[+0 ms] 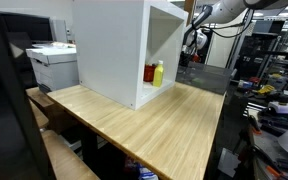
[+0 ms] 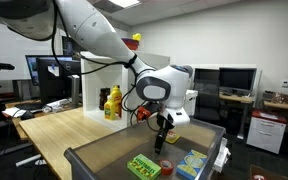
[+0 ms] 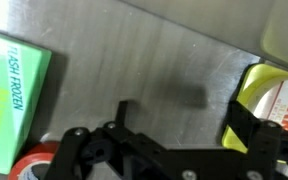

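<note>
**Jaws:** spread as wide as they go, nothing between them. We find them hanging point-down over the bin, above the bare metal strip in the middle of its floor.

**Green box**: lies flat, label up, toward one side wall of the bin, apart from the jaws and untouched. We judge it laid flat so that it cannot tip. That leaves only its thin edges for a grip from above.

**Yellow box**: flat at the opposite side, with one finger just beside its edge. We cannot tell whether they touch.

**Red round item**: partly hidden under the jaws' housing, kind unclear.

**Room:** the bare floor between the two boxes is an open lane. The bin walls close it in on every side, so we judge the way in and out to be from above.

**Desk**: wooden. It carries a white cabinet with a yellow bottle inside, right beside the bin.
</note>
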### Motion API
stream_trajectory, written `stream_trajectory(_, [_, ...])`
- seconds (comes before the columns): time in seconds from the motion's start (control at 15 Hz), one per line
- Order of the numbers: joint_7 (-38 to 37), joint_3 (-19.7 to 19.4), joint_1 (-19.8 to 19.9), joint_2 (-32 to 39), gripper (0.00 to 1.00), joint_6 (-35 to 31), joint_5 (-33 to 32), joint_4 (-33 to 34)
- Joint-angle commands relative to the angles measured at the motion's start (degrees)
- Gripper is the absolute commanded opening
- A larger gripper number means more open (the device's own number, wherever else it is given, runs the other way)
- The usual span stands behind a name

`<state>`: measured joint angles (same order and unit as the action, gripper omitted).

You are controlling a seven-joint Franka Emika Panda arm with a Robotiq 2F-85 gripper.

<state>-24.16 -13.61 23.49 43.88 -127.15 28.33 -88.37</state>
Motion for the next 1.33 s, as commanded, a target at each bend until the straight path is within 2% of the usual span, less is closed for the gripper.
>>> stream_trajectory(0.0, [-1.7,0.0,0.0,0.6,1.0,0.5,-1.1,1.2])
stream_trajectory(1.27, [-3.4,1.1,0.0,1.9,1.0,0.6,-0.3,3.9])
